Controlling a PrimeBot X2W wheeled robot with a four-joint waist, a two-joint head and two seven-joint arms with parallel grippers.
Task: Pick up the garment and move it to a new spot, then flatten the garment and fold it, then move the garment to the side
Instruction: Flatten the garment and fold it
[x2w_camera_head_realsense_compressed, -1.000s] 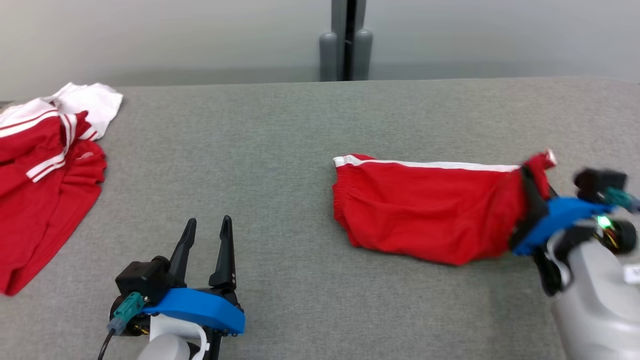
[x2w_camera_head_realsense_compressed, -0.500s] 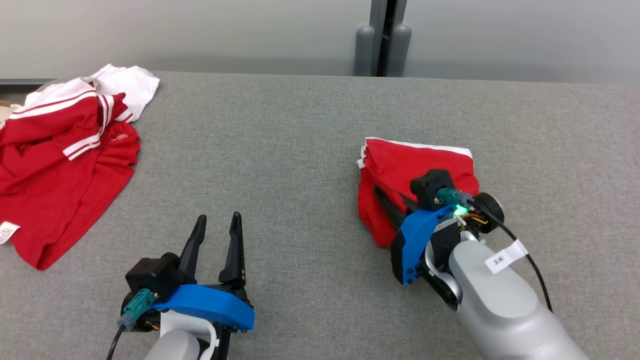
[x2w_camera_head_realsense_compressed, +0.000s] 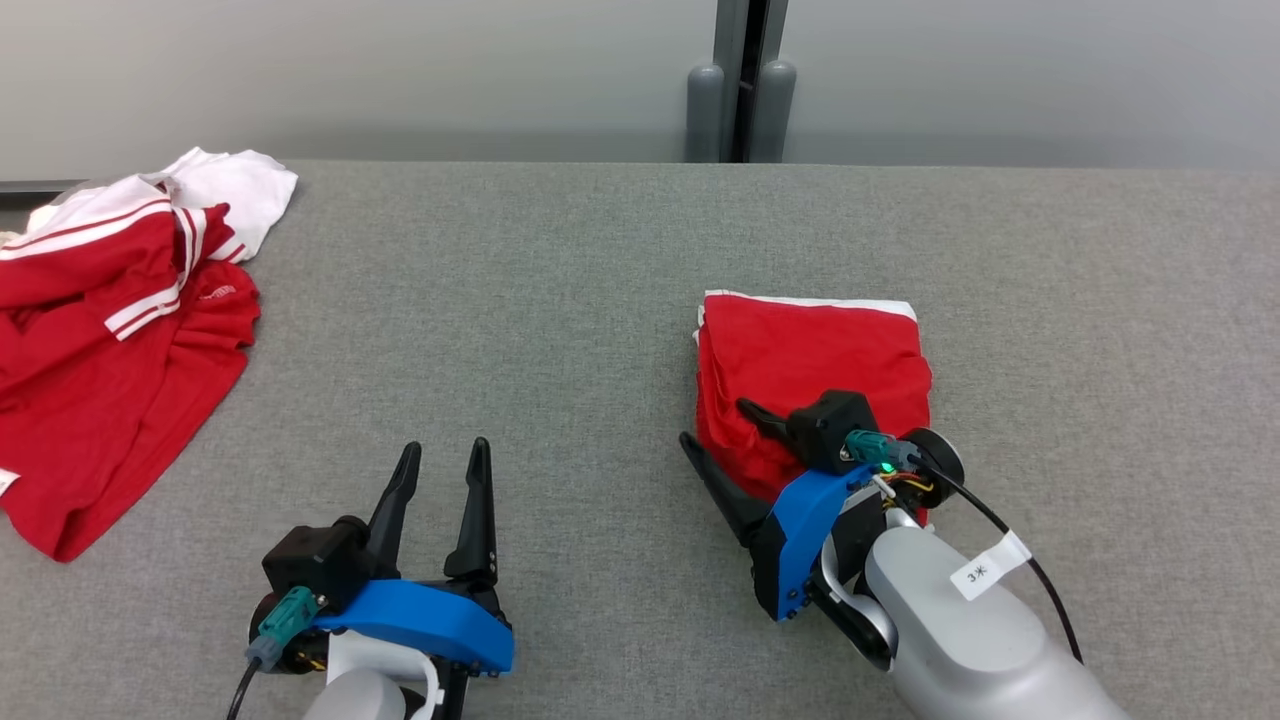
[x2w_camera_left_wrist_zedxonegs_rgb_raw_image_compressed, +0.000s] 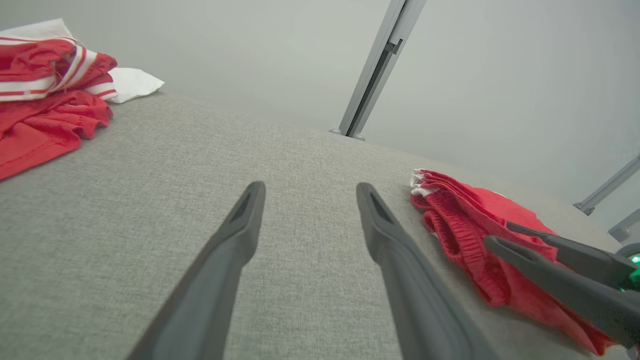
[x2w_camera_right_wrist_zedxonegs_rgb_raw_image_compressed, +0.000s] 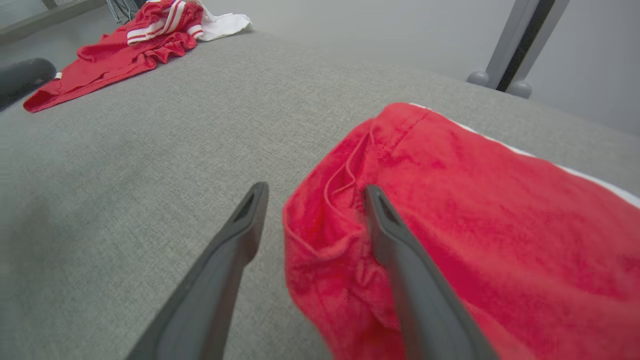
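Folded shorts (x2w_camera_head_realsense_compressed: 810, 370); right gripper (x2w_camera_head_realsense_compressed: 714, 420) and left gripper (x2w_camera_head_realsense_compressed: 447, 445) spread wide, empty.
I judge the shorts soft and limp: take their bunched left edge.

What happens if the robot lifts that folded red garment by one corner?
Likely floppy: the folded red garment shows soft, bunched edges, so it would probably droop and unfold. It looks thin, so probably light. Pushed, it may wrinkle on the textured grey table.

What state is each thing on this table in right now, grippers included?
Red shorts with white side stripe: folded, lying flat on the grey fabric table.
Red-and-white garment heap: crumpled, unfolded, at the table's left end.
Left gripper: open, empty, above bare table.
Right gripper: open, astride the shorts' corner, gripping nothing.
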